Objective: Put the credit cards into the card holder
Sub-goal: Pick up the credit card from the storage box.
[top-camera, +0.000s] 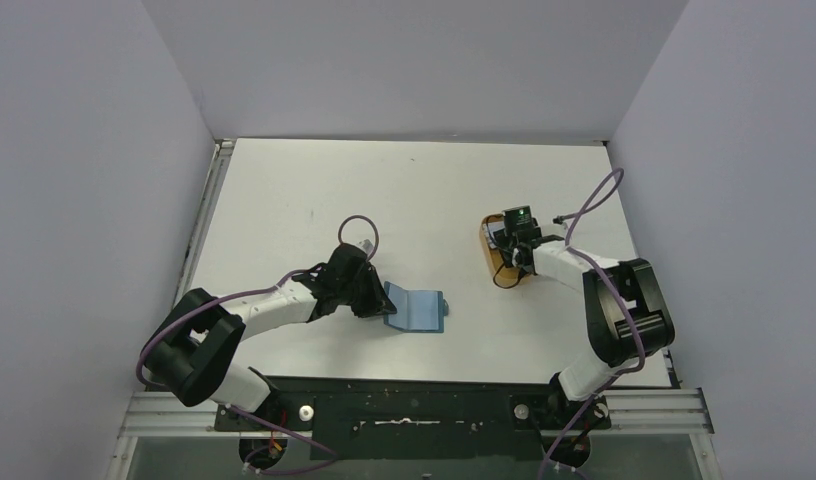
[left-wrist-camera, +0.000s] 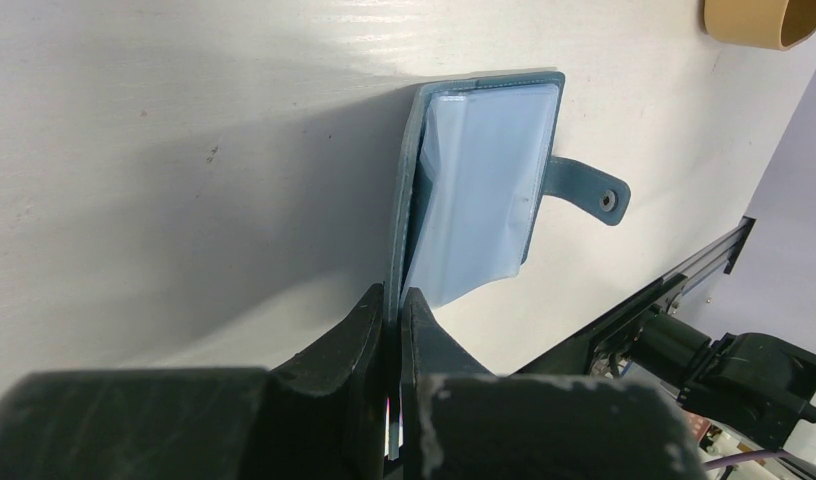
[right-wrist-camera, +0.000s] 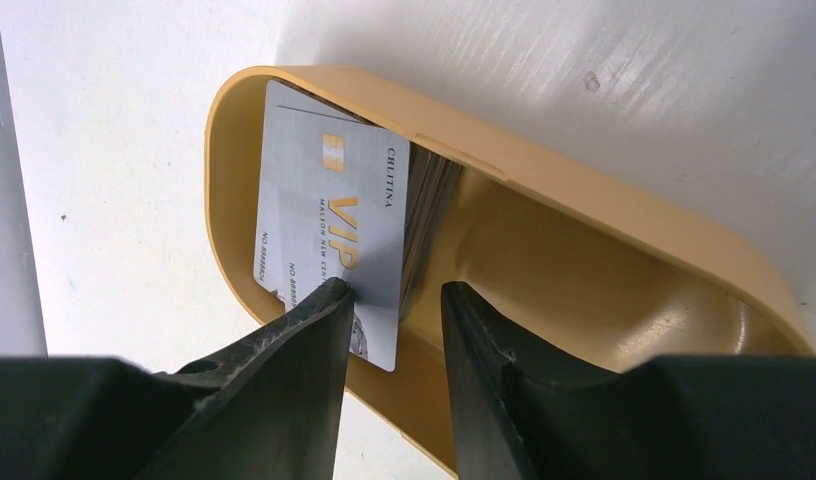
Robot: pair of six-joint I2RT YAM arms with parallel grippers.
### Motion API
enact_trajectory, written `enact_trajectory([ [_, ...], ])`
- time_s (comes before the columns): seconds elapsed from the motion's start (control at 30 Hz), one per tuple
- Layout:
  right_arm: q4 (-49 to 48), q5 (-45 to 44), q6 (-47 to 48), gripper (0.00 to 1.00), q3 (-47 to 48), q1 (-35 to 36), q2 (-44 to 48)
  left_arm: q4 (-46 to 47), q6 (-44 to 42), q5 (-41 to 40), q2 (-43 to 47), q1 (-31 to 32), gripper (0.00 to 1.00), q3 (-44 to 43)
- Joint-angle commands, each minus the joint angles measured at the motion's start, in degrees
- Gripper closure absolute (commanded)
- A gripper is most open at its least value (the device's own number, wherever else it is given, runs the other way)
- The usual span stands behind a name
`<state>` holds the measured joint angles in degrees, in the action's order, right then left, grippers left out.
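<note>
Credit cards (right-wrist-camera: pixel 334 220) are standing on edge in the orange tray (right-wrist-camera: pixel 604 200), and our right hand (right-wrist-camera: pixel 396 288) is straddling them, part open, touching the front card's face on one side. Our left hand (left-wrist-camera: pixel 392 295) is pinching tight the raised cover of the card holder (left-wrist-camera: pixel 484 180), which is lying open on the bench (left-wrist-camera: pixel 184 150).

The front credit card (right-wrist-camera: pixel 314 170) reads "CHLITINA" along one edge, a big gold "VIP", and smaller lines starting "NO 8888".

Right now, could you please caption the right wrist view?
Black right gripper, jaws apart, straddles a stack of silver rectangular cards in a tan-orange oval plastic tray.
</note>
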<state>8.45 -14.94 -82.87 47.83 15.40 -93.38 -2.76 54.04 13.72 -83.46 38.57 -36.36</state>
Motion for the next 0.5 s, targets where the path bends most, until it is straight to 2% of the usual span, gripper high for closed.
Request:
enact_trajectory([
  [0.0,0.7,-1.0,1.6,0.64,-1.3,-0.3,1.4,1.9,0.5,0.4,0.7,-0.2,1.00,-0.7],
  [0.17,0.2,-0.6,2.3,0.71,-1.1,-0.3,1.5,3.8,0.6,0.5,0.6,-0.1,1.00,-0.7],
  [0.47,1.3,-0.3,4.4,0.92,-0.9,-0.1,4.4,3.6,0.6,0.4,0.8,-0.1,1.00,-0.6],
])
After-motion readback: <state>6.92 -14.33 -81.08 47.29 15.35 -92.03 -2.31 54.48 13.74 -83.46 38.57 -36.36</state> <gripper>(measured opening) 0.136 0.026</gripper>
